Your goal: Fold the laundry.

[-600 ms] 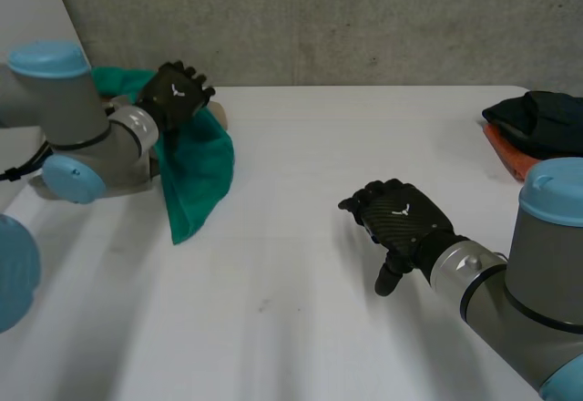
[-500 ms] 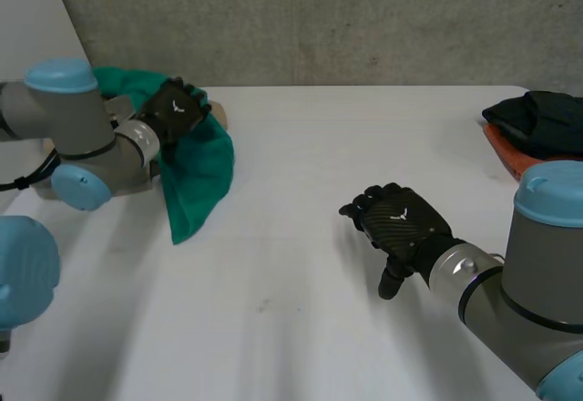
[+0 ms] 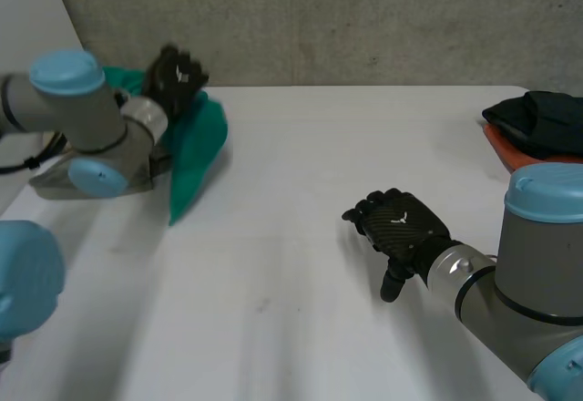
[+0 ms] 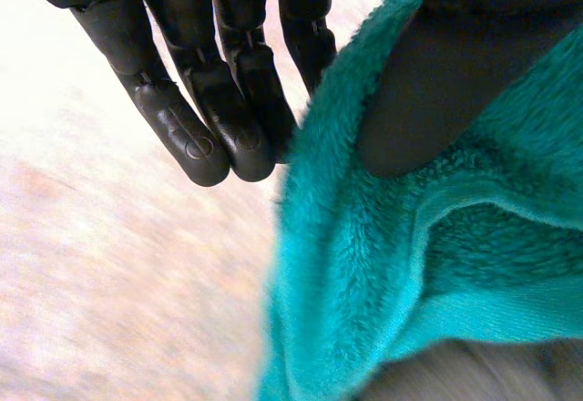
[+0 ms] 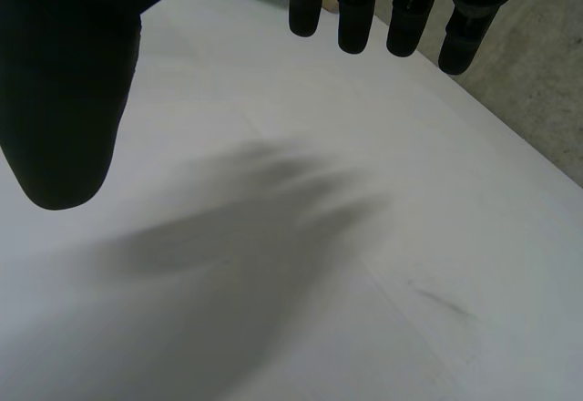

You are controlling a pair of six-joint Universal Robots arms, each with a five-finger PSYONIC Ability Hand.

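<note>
Fingers (image 4: 196, 137) and thumb of the left hand (image 3: 176, 77) pinch the teal towel (image 3: 196, 150), which hangs at the far left of the table (image 3: 301, 146). Right of centre and nearer, the right hand (image 3: 401, 228) hovers with its fingers relaxed, clear of the thumb. Dark clothes (image 3: 537, 120) lie far right.

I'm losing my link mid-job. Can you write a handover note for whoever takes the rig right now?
Left hand: shut on the green towel, pinched between thumb and fingers, raised at the table's far left. The towel hangs from it, unfolded.
Right hand: open, holding nothing, over bare table right of the middle.
A black garment lies on an orange item at the far right edge.
Done: towel picked up.
Left: spread and fold it, then probably the grey and beige clothes at the far left.
</note>
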